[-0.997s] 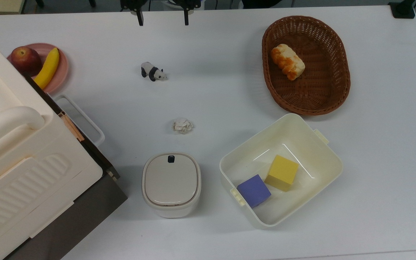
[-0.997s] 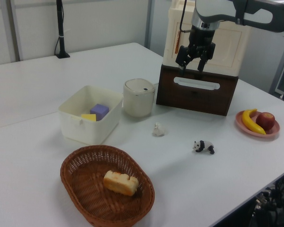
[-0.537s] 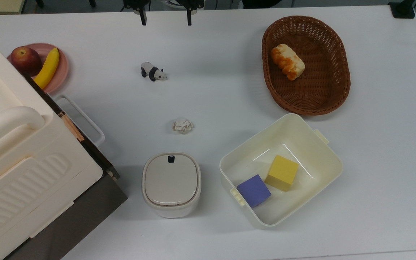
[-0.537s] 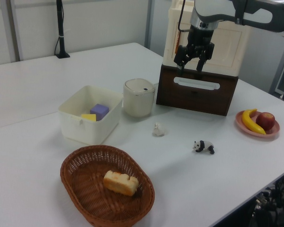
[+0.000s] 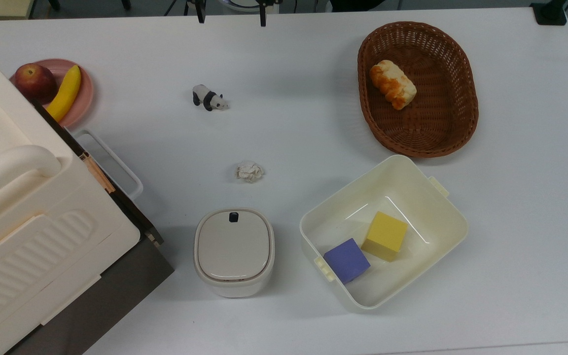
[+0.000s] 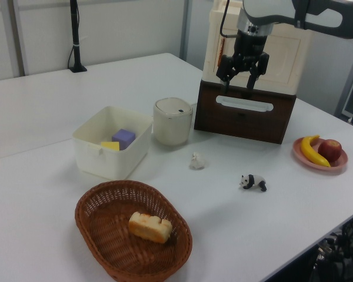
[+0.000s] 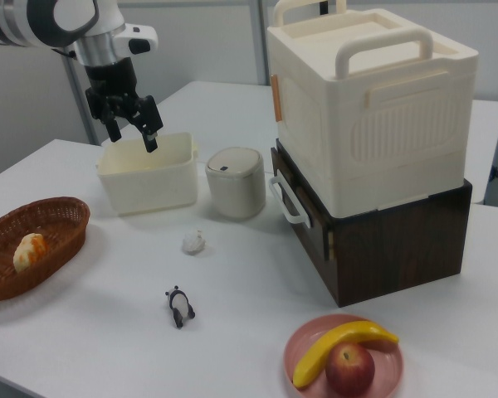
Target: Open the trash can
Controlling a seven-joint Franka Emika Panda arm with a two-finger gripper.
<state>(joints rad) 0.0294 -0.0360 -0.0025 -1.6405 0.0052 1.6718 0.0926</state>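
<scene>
Top view: the trash can (image 5: 234, 252) is sitting lid-up on the tabletop (image 5: 289, 123), between the dark-based box (image 5: 42, 236) and the cream tub (image 5: 442, 231).

Left view: the hand (image 6: 240, 81) is hanging open, high above the tabletop.

Right view: the crumpled paper (image 7: 194, 242) is lying near the trash can.

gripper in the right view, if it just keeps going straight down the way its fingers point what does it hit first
Probably bare table. In the top view the open gripper hangs over the far edge, well short of the toy panda and the trash can. Depth is uncertain.
</scene>
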